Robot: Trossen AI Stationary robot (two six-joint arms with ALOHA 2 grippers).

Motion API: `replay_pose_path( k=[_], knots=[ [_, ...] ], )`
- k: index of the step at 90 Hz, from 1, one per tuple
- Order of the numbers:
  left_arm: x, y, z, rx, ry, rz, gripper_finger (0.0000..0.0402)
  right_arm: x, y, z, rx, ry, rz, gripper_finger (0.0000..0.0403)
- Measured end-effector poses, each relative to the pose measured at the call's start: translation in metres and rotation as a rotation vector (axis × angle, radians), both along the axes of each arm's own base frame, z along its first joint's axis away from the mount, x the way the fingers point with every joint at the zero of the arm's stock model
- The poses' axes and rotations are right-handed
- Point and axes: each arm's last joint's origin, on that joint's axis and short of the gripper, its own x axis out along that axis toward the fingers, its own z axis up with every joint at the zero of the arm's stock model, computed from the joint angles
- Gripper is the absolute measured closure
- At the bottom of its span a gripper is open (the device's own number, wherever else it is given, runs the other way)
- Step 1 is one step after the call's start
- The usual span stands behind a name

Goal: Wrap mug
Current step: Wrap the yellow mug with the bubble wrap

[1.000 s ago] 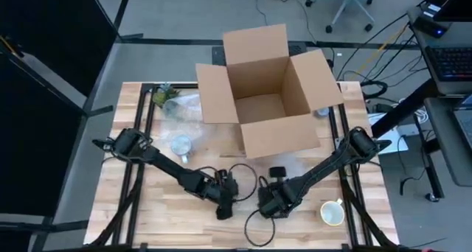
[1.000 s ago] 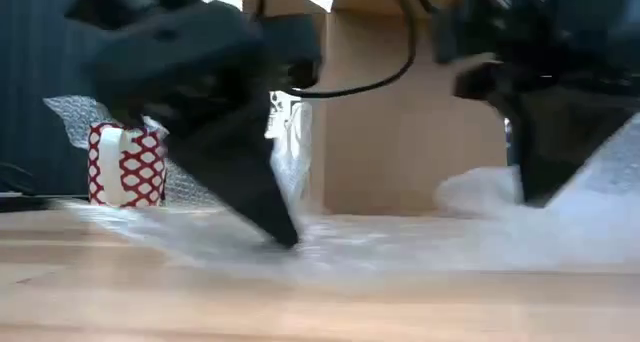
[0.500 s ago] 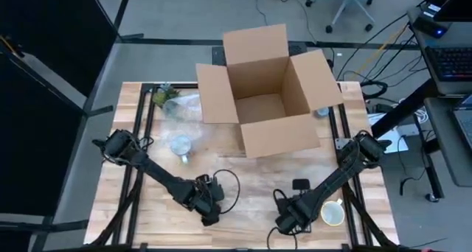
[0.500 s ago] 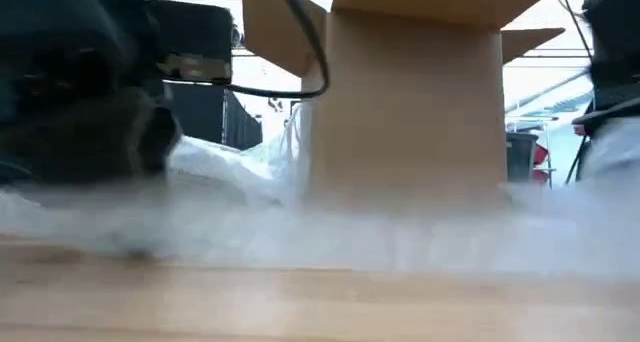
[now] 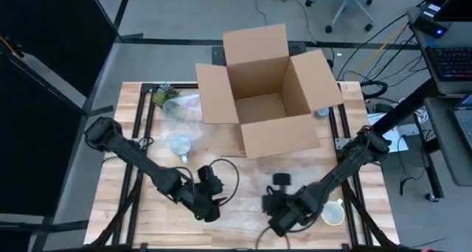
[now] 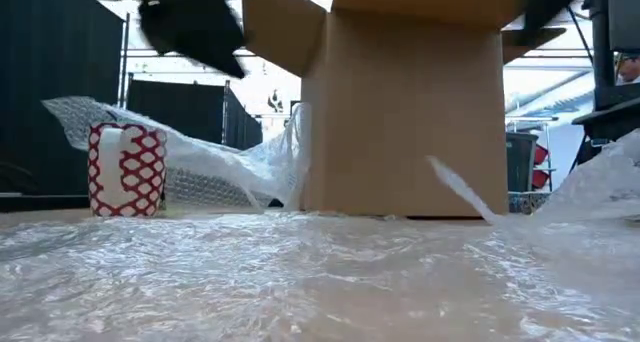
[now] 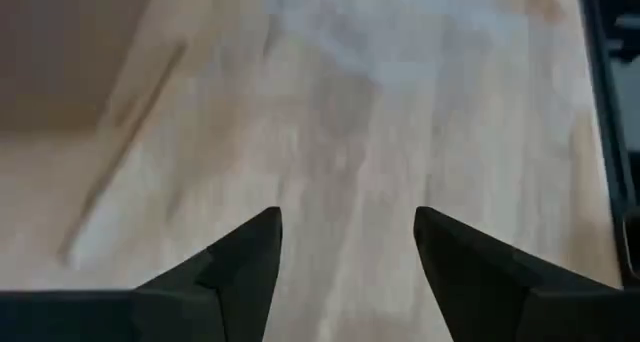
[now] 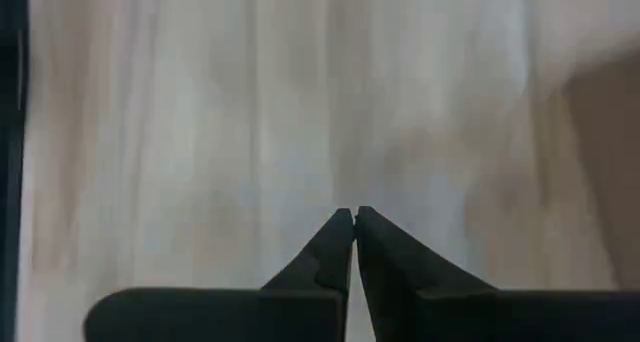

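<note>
A: Starting at the left, where does each thing sit?

B: The left pincer point(image 5: 209, 208) hovers near the front edge of the pale wooden desk point(image 5: 118, 208), its fingers point(image 7: 245, 257) spread apart over the clear bubble-wrap sheet point(image 6: 300, 272), holding nothing. The open brown cardboard box point(image 5: 262, 97) stands at the back edge. The right pincer point(image 5: 279, 221) is raised well above the desk by the front edge, fingers pressed together; whether film is pinched between them I cannot tell.

A: And the mug?

B: The white ceramic mug point(image 5: 332, 214) stands upright at the front right corner, mouth up, long axis vertical, just beside the right arm. I'd judge it stiff, smooth and breakable: best taken across the rim or body. The wrap looks light, limp and slippery; take it by an edge.
</note>
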Motion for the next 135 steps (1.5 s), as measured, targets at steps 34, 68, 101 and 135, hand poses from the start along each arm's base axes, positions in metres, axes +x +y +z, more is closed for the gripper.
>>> replay_pose_path(
  k=[34,68,101,135],
  knots=[
    [0.012,0.012,-0.078,0.101,0.3,0.049,0.0183,0.039,-0.036,-0.085,-0.006,0.338,-0.018,0.0399],
    [-0.012,0.007,-0.081,0.146,0.431,0.158,0.0183,-0.023,-0.006,-0.064,-0.012,0.66,-0.038,0.0399],
    [-0.036,-0.012,-0.066,0.071,0.496,0.195,0.0183,-0.062,0.018,-0.019,0.05,0.671,-0.109,0.0399],
    [-0.037,-0.013,0.001,0.025,0.247,0.13,0.0183,-0.008,0.012,-0.001,0.02,0.062,-0.09,0.0399]
  ],
)
